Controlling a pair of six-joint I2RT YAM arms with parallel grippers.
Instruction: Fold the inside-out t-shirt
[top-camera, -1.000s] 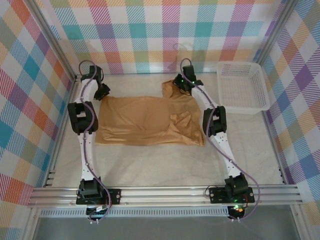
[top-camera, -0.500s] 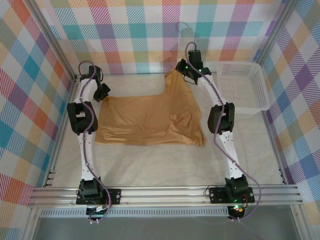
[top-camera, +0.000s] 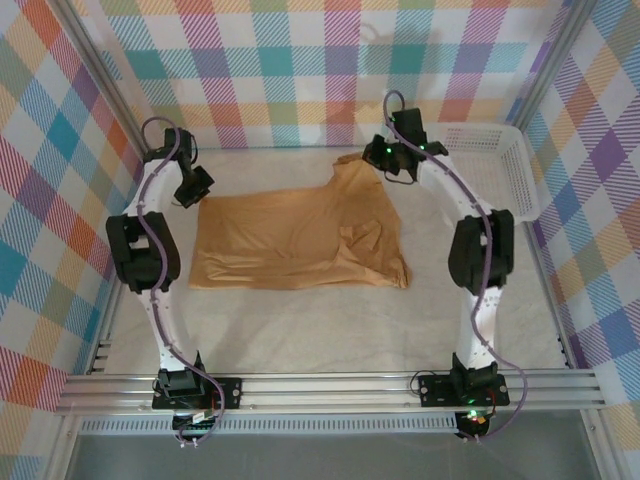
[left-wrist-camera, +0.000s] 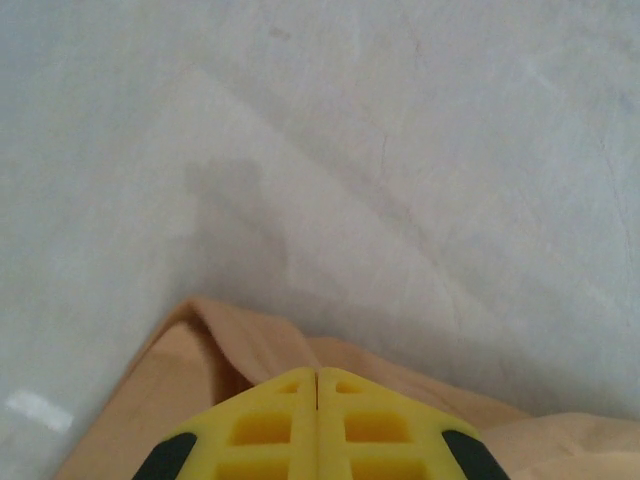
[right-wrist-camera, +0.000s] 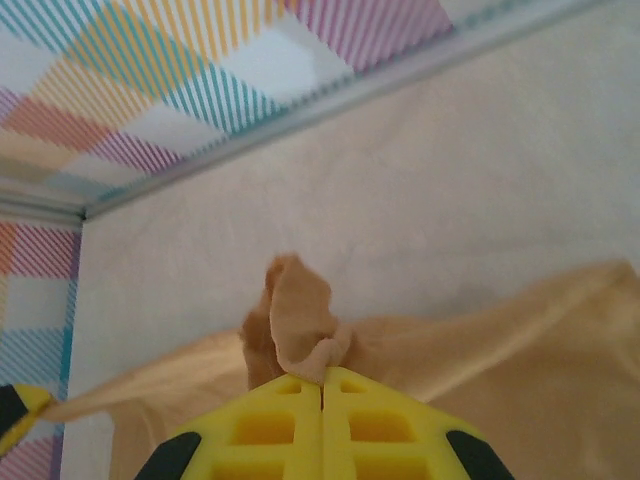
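Observation:
The inside-out t-shirt (top-camera: 290, 240) is tan and lies spread across the middle of the white table. Its far right corner is pulled up off the table toward the back wall. My right gripper (top-camera: 385, 156) is shut on that corner, and a bunched tuft of the t-shirt (right-wrist-camera: 298, 315) sticks out past the yellow fingertips (right-wrist-camera: 290, 395). At the shirt's far left corner, my left gripper (top-camera: 197, 188) is shut, and a ridge of t-shirt (left-wrist-camera: 240, 335) runs up into its closed tips (left-wrist-camera: 345, 395).
A white mesh basket (top-camera: 522, 175) stands at the back right, partly behind the right arm. Checked walls close off the back and sides, with a metal rail (top-camera: 330, 388) along the near edge. Bare table (top-camera: 300, 330) lies in front of the shirt.
The right gripper has carried the shirt's far right corner up, back and to the right. The left gripper has closed at the far left corner, and the left arm's elbow has risen.

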